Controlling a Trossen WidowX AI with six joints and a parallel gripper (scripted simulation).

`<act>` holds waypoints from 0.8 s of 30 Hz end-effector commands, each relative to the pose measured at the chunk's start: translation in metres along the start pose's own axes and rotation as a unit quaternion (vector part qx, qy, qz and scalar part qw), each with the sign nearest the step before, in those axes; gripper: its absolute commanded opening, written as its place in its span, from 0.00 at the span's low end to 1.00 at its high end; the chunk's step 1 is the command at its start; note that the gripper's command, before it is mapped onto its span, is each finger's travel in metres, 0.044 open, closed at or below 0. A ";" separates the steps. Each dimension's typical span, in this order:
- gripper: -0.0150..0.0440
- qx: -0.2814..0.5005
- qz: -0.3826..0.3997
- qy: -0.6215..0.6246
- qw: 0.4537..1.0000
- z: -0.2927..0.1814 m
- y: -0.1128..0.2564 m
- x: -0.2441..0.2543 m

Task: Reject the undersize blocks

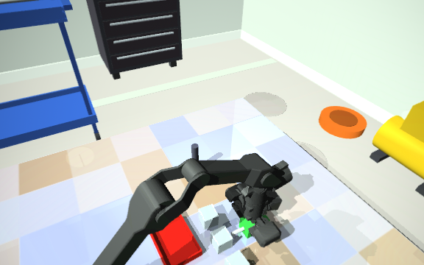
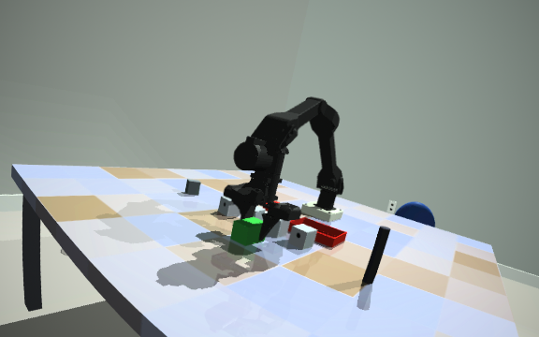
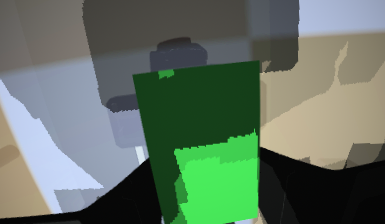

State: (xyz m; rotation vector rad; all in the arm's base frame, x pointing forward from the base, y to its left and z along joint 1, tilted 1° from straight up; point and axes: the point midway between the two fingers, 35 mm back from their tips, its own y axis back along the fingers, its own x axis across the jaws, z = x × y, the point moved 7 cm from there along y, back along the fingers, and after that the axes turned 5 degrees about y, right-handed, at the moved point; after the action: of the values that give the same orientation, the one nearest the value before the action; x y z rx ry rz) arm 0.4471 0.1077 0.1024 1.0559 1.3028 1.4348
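Note:
My gripper (image 1: 248,227) (image 2: 252,229) (image 3: 198,150) is shut on the green GO gauge (image 1: 246,227) (image 2: 246,232) (image 3: 203,105) and holds it just above the table. The gauge's pale pin (image 1: 238,230) points at a steel block (image 1: 221,240) (image 2: 279,228); its tip looks close to that block, but whether they touch is unclear. Another block (image 1: 208,216) (image 2: 302,236) stands beside it, with a dark hole facing the exterior camera. A third block (image 2: 226,206) with a hole stands to the gripper's left there; one more is mostly hidden behind the gripper. The red reject tray (image 1: 178,237) (image 2: 331,239) shows no block inside.
A dark grey cube (image 2: 193,187) stands apart, at the left in the exterior view. A black upright post (image 1: 194,152) (image 2: 375,257) stands on the table. The arm's pale base (image 2: 322,212) is behind the tray. A thin edge of red shows behind the gripper.

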 end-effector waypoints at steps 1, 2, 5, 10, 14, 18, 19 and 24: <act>0.25 -0.009 -0.002 0.003 1.000 0.004 0.006 -0.001; 0.25 -0.009 -0.002 0.003 1.000 0.005 0.006 -0.001; 0.25 -0.009 -0.002 0.003 1.000 0.005 0.006 -0.001; 0.25 -0.008 -0.002 0.003 1.000 0.005 0.008 -0.001; 0.25 -0.003 0.000 0.000 1.000 0.003 0.036 0.000; 0.25 0.010 0.000 -0.001 1.000 0.002 0.038 0.000; 0.25 0.010 0.000 -0.001 1.000 0.002 0.038 0.000; 0.25 0.016 0.000 0.003 1.000 0.004 0.022 0.000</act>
State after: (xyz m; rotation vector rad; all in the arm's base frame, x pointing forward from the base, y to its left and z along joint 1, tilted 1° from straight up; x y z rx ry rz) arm 0.4486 0.1069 0.1303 1.0751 1.3244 1.4187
